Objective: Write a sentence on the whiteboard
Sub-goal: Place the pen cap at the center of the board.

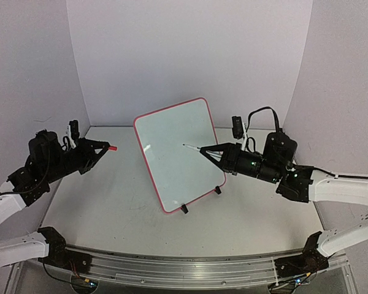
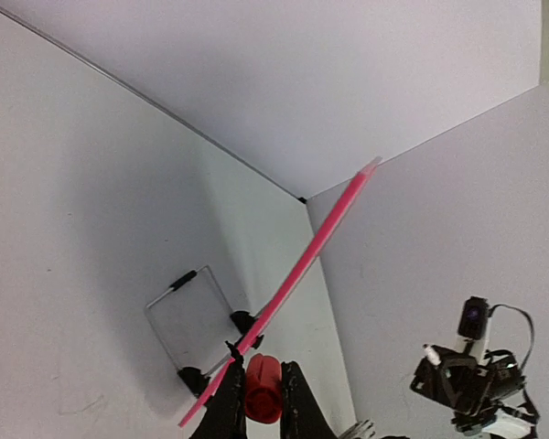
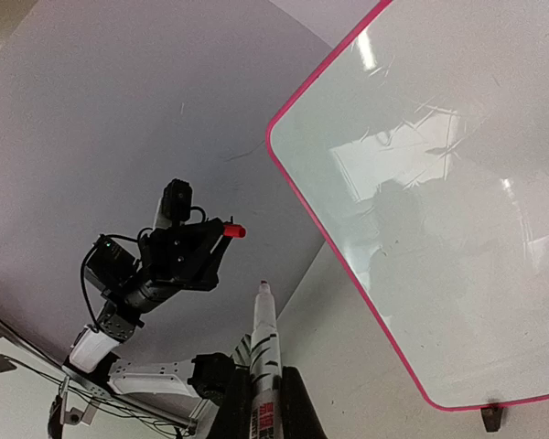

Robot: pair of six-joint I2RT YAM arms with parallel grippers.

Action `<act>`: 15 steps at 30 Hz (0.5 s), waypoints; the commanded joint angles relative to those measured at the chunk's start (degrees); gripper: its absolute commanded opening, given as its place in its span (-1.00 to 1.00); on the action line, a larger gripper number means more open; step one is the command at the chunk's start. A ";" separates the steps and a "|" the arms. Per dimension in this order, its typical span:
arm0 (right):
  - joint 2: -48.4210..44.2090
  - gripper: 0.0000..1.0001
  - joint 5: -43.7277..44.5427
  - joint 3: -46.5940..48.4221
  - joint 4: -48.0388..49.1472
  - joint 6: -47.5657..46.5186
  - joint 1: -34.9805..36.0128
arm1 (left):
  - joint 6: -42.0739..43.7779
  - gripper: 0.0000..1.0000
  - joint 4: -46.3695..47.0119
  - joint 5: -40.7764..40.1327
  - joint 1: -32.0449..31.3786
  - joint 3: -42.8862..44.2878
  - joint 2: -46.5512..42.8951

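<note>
- Closest to the right wrist lens, the right gripper (image 3: 265,389) is clamped on a marker (image 3: 263,334), a white barrel with dark print, its bare tip pointing away from the camera.
- The whiteboard (image 1: 178,156) stands near the middle of the table (image 1: 110,196), propped almost upright on two small black feet (image 1: 184,209) and leaning back a little, its face turned toward the right arm.
- Its surface is plain white with window glare, edged by a thin red rim.
- From above, the marker tip lies over the right half of the board face; whether it touches cannot be told.
- The right gripper sits just beside the board's right edge.
- Well apart on the left, the left gripper (image 1: 101,148) is closed around a red cap (image 1: 112,147), which sticks out past its fingertips toward the board.
- In the left wrist view the board shows edge-on as a red line.
- Pale walls (image 1: 190,55) close in the table on three sides.
</note>
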 commanded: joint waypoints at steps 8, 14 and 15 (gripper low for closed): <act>0.96 -1.00 -11.17 10.74 -22.63 -12.55 -8.06 | 19.08 -1.00 -28.76 5.31 4.41 8.53 16.03; 1.73 -1.00 -11.32 10.92 -22.90 -13.84 -8.09 | 24.44 -1.00 -25.84 11.62 10.21 8.78 27.67; 1.76 -1.00 -11.33 10.72 -22.90 -13.90 -8.09 | 25.03 -1.00 -25.35 12.22 10.61 8.98 30.09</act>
